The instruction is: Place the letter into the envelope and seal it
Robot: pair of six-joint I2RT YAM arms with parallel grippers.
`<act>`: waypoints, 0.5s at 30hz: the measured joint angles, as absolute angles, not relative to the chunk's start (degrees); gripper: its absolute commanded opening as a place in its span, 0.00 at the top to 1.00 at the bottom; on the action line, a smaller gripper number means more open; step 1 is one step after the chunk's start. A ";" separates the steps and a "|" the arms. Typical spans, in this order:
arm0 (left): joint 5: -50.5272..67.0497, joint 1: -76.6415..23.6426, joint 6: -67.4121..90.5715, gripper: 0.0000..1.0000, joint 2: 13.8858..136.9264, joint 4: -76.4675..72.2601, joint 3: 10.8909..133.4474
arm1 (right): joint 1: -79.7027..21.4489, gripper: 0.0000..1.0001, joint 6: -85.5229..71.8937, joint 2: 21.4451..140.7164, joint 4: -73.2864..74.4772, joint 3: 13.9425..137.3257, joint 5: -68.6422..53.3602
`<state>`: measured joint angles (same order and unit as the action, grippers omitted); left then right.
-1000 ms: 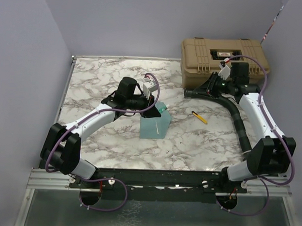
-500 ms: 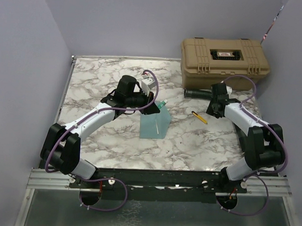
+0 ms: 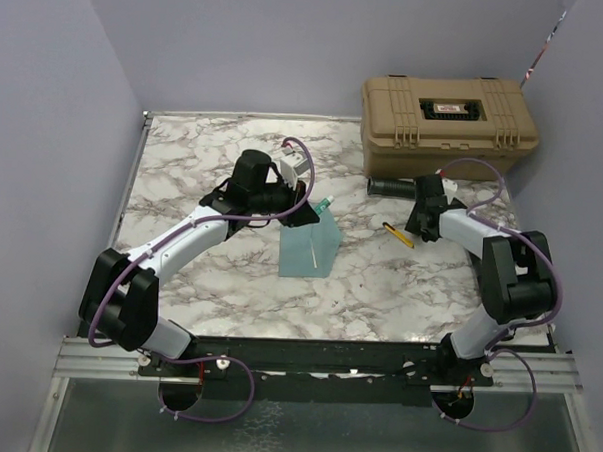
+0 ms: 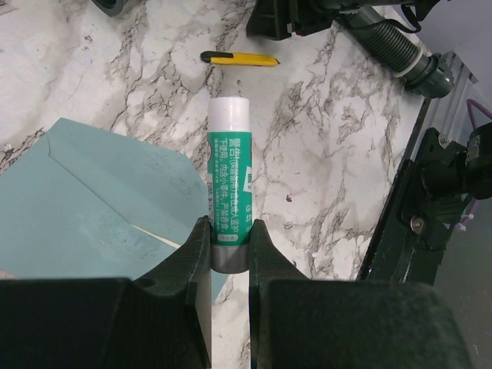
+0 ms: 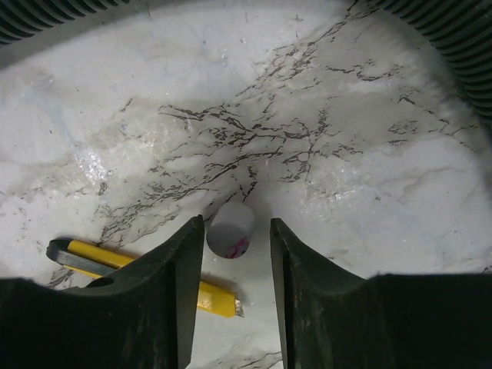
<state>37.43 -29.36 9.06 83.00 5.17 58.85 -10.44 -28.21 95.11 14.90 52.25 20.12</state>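
Glue stick (image 4: 228, 177), pinched low by the left gripper (image 4: 228, 237), may tilt and smear the envelope (image 4: 92, 201); right gripper (image 5: 236, 226) is spread around a white cap (image 5: 229, 231).

One each: envelope (image 3: 308, 251), glue stick (image 4: 229, 184), cutter (image 3: 398, 234)

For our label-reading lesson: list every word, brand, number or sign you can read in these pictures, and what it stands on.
On the glue stick: white print on its green label, too blurred to quote.
On the tan case: small red-and-white label on the lid, too small to read.
On the small white round piece: a reddish mark, not readable.
On the envelope and the yellow knife: no print visible.
Nothing can be quoted.
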 measured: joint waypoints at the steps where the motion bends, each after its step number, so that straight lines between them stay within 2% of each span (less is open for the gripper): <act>1: 37.41 -29.36 9.15 1.00 82.91 5.13 58.85 | -10.44 0.55 -28.56 95.37 14.90 52.25 20.10; 9: 36.97 -29.39 9.80 1.00 82.72 4.27 58.85 | -10.44 0.46 -30.94 95.55 16.82 52.80 19.79; 15: 36.73 -29.39 11.90 1.00 82.72 2.63 58.85 | -10.44 0.39 -32.21 89.43 23.90 57.93 18.37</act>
<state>36.73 -29.39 11.90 82.72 2.63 58.85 -10.44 -32.21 89.43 23.90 57.93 18.37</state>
